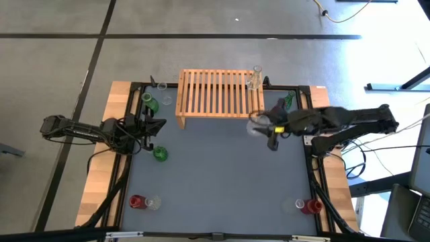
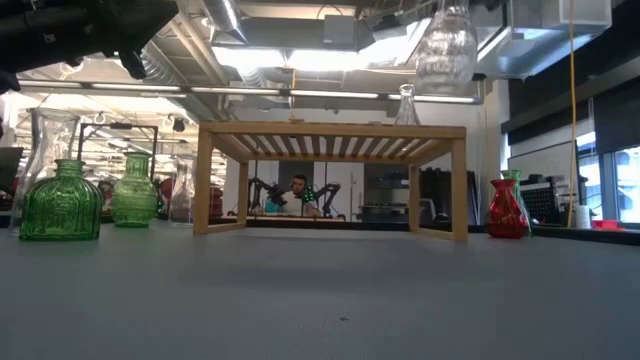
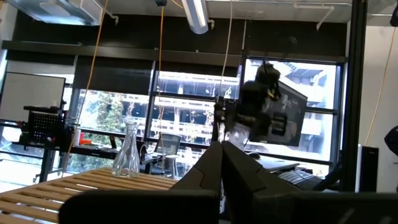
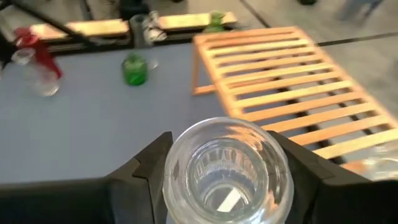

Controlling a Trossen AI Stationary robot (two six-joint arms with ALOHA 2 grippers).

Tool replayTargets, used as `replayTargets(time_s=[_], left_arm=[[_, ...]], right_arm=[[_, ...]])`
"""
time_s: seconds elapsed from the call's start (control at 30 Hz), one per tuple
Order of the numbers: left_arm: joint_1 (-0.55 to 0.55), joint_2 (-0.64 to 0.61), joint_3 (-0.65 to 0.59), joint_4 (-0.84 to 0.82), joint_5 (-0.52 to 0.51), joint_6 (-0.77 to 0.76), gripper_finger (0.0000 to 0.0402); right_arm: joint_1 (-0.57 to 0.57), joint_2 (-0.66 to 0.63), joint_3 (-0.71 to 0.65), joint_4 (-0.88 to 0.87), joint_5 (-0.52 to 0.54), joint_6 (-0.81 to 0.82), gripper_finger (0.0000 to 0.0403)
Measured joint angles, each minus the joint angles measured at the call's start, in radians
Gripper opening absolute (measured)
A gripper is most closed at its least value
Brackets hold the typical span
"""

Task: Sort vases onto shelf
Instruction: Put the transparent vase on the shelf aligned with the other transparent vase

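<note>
**Clear vase carried high toward the slatted shelf**

The right pincer (image 1: 259,126) has a clear glass vase (image 4: 227,171) clamped between its two dark fingers, mouth upward, so the jaws stand part-way apart around the glass rather than closed. It hangs just off the shelf's (image 1: 213,94) right end, lifted well above the bench (image 1: 222,175); from table level the vase shows above the slat line, which I judge is so it can clear the top before being set down. One clear bottle (image 1: 254,79) already stands on the shelf's far right corner. Green vases (image 1: 160,154) and red ones (image 1: 137,201) wait around the bench edges, apart from the shelf. The left pincer (image 1: 160,126) is shut on nothing, parked left of the shelf, out of the way.
</note>
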Motion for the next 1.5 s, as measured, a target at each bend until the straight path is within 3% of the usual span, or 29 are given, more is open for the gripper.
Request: replayTargets(time_s=[0.13,0.3,0.6,0.8,1.3,1.5], left_arm=[[0.0,0.0,0.0,0.0,0.0,0.0,0.0002],[0.0,0.0,0.0,0.0,0.0,0.0,0.0002],[0.0,0.0,0.0,0.0,0.0,0.0,0.0002],[0.0,0.0,0.0,0.0,0.0,0.0,0.0002],[0.0,0.0,0.0,0.0,0.0,0.001,0.0002],[0.0,0.0,0.0,0.0,0.0,0.001,0.0002]], right_arm=[[-0.098,0.0,0.089,-0.087,-0.036,-0.032,0.0202],[-0.241,0.0,0.154,-0.142,-0.171,-0.1,0.0205],[-0.495,0.022,0.161,-0.135,-0.356,-0.203,0.0204],[-0.614,0.07,0.161,-0.105,-0.419,-0.242,0.0201],[-0.726,0.189,0.161,-0.065,-0.571,-0.325,0.0206],[-0.726,0.21,0.161,-0.055,-0.576,-0.334,0.0206]])
